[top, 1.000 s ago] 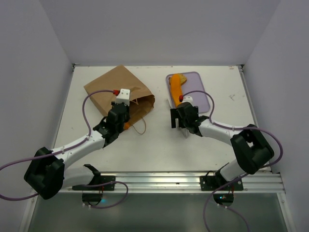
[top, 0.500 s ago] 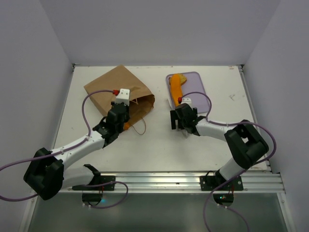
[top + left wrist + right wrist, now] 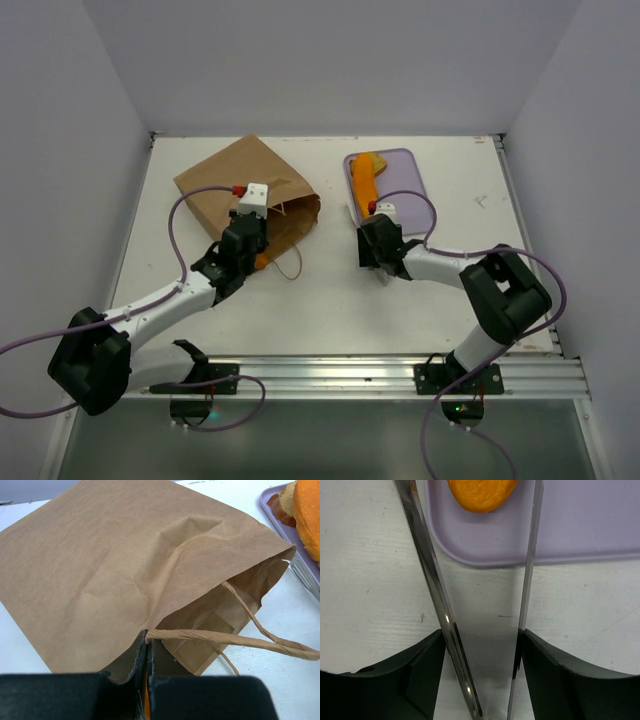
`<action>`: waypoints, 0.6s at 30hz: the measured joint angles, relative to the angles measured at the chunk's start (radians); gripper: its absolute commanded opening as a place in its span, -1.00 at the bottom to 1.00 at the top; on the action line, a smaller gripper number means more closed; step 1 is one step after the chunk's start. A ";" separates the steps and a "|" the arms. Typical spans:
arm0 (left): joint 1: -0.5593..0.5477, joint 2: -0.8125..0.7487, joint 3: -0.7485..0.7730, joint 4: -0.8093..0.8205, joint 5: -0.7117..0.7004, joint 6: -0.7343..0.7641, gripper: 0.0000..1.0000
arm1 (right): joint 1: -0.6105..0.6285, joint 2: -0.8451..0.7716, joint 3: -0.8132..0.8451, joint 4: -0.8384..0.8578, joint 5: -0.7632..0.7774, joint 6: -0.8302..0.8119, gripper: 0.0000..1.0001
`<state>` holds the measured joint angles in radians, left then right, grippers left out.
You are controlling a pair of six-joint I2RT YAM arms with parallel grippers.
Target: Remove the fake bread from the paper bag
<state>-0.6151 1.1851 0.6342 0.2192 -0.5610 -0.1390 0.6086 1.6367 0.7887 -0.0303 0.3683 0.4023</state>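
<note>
The brown paper bag [image 3: 240, 185] lies flat at the back left, its mouth facing right. My left gripper [image 3: 250, 240] is shut on the bag's near edge where a string handle [image 3: 230, 639] comes out between the fingers [image 3: 147, 640]. A sliver of orange shows under that gripper [image 3: 261, 261]. A long orange fake bread [image 3: 365, 178] lies on the lavender tray [image 3: 412, 180]. My right gripper [image 3: 372, 248] sits just in front of the tray, its fingers pressed against both arms of the metal tongs [image 3: 427, 570]. The bread's end [image 3: 482, 492] shows between the tong tips.
The tray's edge [image 3: 300, 567] sits close to the right of the bag mouth [image 3: 235, 605]. A second loop handle [image 3: 290, 268] trails on the white table in front of the bag. Walls close the table at the back and sides.
The right gripper's jaws have closed in onto the tongs, and the right arm has come down slightly. The left arm and the bag have not moved.
</note>
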 measured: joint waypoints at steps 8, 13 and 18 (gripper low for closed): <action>0.000 0.000 0.000 0.000 0.000 0.000 -1.00 | 0.000 -0.003 0.000 -0.005 0.001 0.006 0.13; 0.000 0.000 0.000 0.000 0.000 0.000 -1.00 | 0.000 -0.027 0.000 -0.018 0.005 0.006 0.11; 0.000 0.000 0.000 0.000 0.000 0.000 -1.00 | 0.000 -0.058 0.000 -0.030 0.013 0.008 0.11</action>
<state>-0.6151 1.1851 0.6342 0.2192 -0.5610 -0.1390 0.6086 1.5787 0.7887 -0.0601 0.3809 0.4107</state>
